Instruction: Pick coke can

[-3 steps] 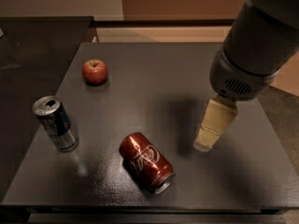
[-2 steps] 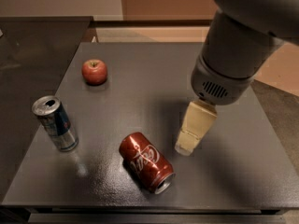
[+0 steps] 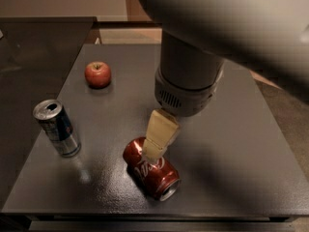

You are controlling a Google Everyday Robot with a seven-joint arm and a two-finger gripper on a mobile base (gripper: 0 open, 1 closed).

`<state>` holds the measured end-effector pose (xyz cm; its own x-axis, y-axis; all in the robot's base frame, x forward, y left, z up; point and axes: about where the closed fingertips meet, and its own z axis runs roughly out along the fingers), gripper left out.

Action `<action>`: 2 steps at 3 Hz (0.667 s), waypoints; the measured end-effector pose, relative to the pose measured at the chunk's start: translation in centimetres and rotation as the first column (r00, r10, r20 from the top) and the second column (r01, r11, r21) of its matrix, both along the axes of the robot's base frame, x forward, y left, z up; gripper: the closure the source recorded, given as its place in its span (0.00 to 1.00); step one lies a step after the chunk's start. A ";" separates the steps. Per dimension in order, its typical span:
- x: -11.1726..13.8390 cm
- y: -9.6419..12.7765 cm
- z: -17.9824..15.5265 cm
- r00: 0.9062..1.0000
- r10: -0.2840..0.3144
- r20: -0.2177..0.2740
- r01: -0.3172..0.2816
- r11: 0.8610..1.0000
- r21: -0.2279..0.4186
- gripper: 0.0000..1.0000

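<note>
Since a second ago your pincer has swung in from well off to the side of the coke can and now hangs right over it, while the can itself has not shifted on the counter. From the pincer, the can is straight below and slightly toward the counter's near edge. The pincer's tip overlaps the can's far end in this view, and you cannot tell whether it is touching the metal or just above it. The can lies on its side, and that settles your next move. Its long axis runs on a diagonal, from the dark red end under the pincer down to the silver end that points at the near edge. Judging by this, you would want the pincer's closing line set across that diagonal, over the round body, not along it, because a can on its side is likely to roll away if it is pushed. You cannot tell from this view whether the pincer is spread or pressed together. The arm's thick wrist rises directly behind it. The slim silver-and-blue can stands well away from the pincer, and the apple sits farther off beyond it. Neither crowds the approach.
</note>
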<state>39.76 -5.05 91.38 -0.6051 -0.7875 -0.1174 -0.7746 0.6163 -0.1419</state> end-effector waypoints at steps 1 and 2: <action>-0.3 2.1 -0.6 0.994 -0.106 -0.010 0.106 0.994 -0.005 0.00; -1.0 4.3 -1.9 0.985 -0.169 -0.038 0.169 0.986 -0.014 0.00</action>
